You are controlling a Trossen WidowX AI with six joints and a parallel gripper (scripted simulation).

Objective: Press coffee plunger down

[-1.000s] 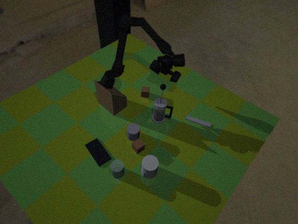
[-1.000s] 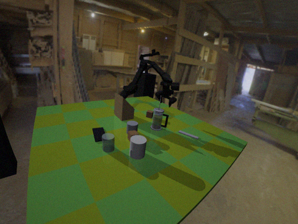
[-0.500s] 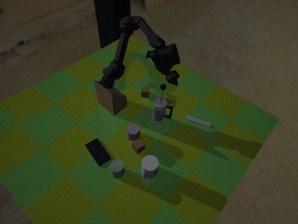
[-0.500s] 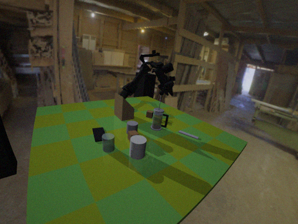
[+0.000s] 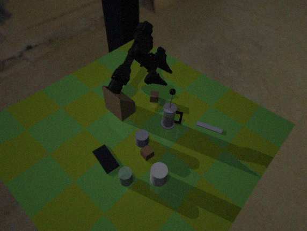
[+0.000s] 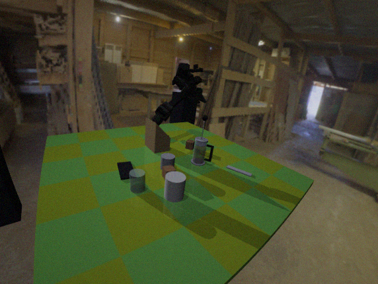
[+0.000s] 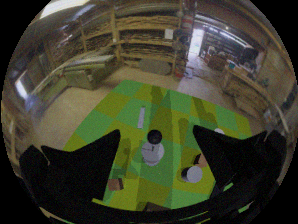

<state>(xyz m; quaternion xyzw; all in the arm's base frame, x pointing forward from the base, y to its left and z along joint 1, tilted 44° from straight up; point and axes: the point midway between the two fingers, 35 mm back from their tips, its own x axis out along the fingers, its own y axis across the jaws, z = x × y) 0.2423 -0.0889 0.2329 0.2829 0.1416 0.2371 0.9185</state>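
Claw [image 5: 161, 75] released and holding nothing, coffee press [image 5: 169, 116] upright below it, plunger knob [image 5: 172, 92] raised, apart from fingers

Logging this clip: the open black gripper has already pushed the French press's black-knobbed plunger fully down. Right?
Not right. The top view shows the black-knobbed plunger raised high above the glass French press; the open black gripper hovers apart from it, holding nothing.
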